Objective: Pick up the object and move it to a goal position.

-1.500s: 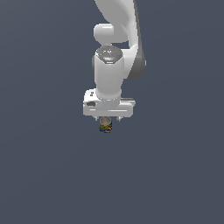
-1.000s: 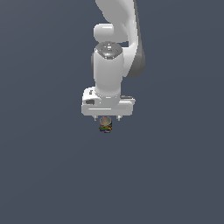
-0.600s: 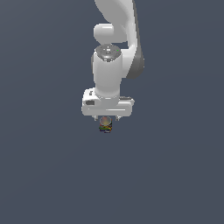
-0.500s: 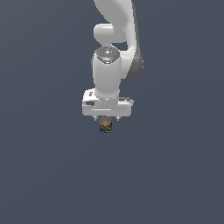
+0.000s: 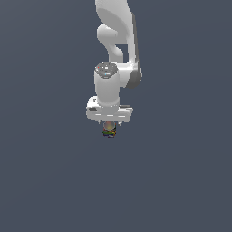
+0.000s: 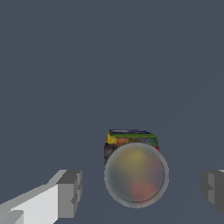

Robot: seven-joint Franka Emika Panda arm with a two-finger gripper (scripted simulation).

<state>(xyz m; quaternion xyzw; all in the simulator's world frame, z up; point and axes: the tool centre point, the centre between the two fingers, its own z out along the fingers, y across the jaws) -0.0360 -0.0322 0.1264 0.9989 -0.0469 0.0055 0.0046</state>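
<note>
The object (image 5: 109,131) is a tiny stubby can with red, green, yellow and blue bands, standing on the dark grey floor directly under my white gripper (image 5: 109,124) in the exterior view. In the wrist view the object (image 6: 135,168) shows its pale round top and stands between my two grey fingertips. My gripper (image 6: 141,190) is open. One finger (image 6: 69,193) stands well to one side of the can and the other finger (image 6: 213,190) to the other side, with a gap on each side. Neither finger touches the can.
A plain dark grey floor (image 5: 181,181) spreads all around. The white arm (image 5: 118,41) rises straight above the gripper. No goal marker shows in either view.
My gripper has come down a little over the can. The can has not moved.
</note>
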